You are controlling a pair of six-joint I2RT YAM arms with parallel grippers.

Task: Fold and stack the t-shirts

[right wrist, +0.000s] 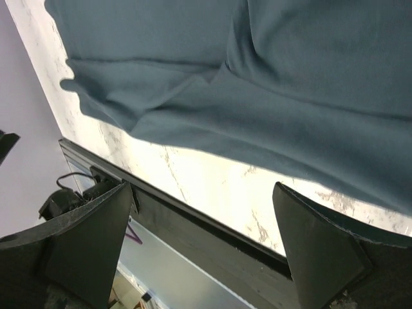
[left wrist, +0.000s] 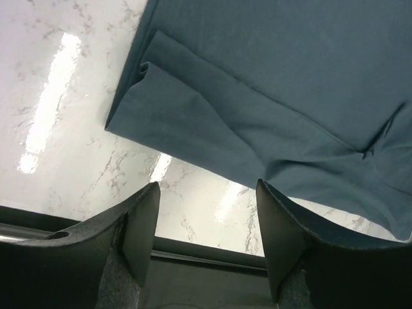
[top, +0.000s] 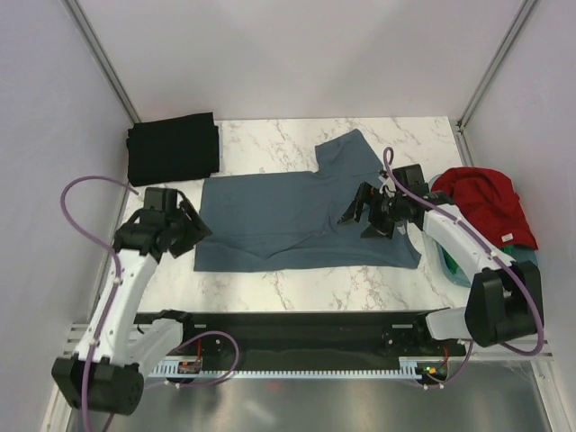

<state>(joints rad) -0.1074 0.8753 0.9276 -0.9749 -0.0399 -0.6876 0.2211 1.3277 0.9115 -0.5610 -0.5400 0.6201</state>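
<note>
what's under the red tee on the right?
A sliver of green cloth shows under the red t-shirt, with the rim of a pale blue tub beside it. Whatever else lies beneath is covered.

White arm links (top: 117, 292) w/ black joints (top: 504, 301), purple cables (top: 65, 202), black fingers (left wrist: 138, 225).

Slate-blue tee (top: 297, 216), black tee (top: 174, 148), red tee (top: 484, 202), white-marbled table (top: 297, 288)
</note>
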